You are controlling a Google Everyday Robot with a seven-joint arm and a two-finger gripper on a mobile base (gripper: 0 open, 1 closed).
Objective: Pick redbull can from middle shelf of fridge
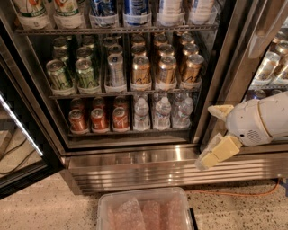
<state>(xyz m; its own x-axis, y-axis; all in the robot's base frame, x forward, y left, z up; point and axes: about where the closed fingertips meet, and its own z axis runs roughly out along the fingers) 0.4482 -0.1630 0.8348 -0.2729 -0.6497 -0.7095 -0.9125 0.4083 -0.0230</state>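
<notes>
The fridge (pixel 135 168) stands open in front of me. Its middle shelf (pixel 123 93) holds green cans at the left, gold cans at the right, and the slim silver redbull can (pixel 115 69) between them at the front. More silver cans stand behind it. My gripper (pixel 207 137) is low at the right, in front of the fridge's right frame and below the level of the middle shelf. It is well to the right of the redbull can. Its two cream fingers (pixel 219 152) are spread apart and hold nothing.
Red cans (pixel 98 119) and water bottles (pixel 162 112) fill the shelf below, and large bottles (pixel 103 11) the shelf above. The glass door (pixel 18 148) is swung open at the left. A translucent plastic bin (pixel 144 209) sits on the floor. A neighbouring cooler (pixel 270 63) is at the right.
</notes>
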